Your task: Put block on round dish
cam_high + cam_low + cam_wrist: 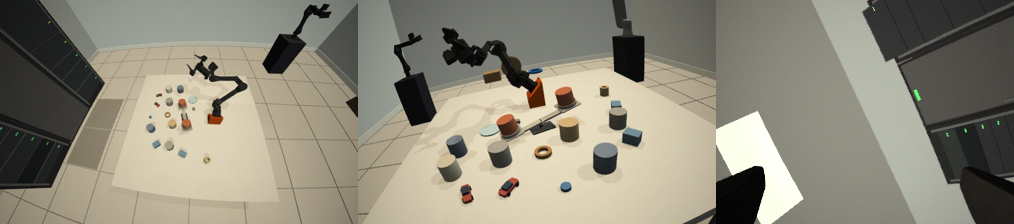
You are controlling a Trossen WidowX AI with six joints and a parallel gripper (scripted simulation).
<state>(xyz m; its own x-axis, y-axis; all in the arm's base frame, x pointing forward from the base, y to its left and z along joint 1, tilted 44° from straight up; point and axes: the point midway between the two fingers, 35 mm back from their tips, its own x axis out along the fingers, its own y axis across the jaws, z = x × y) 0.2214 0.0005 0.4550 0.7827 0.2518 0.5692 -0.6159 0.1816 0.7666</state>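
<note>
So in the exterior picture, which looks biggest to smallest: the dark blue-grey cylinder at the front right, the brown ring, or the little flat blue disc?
1. Dark blue-grey cylinder, clearly biggest.
2. Brown ring.
3. Little flat blue disc, smallest, though it lies nearest the camera.

cups (507, 125) (565, 96) on balance (542, 124) ends | dish (489, 130) beside lower cup | hand (449, 45) raised behind
</note>
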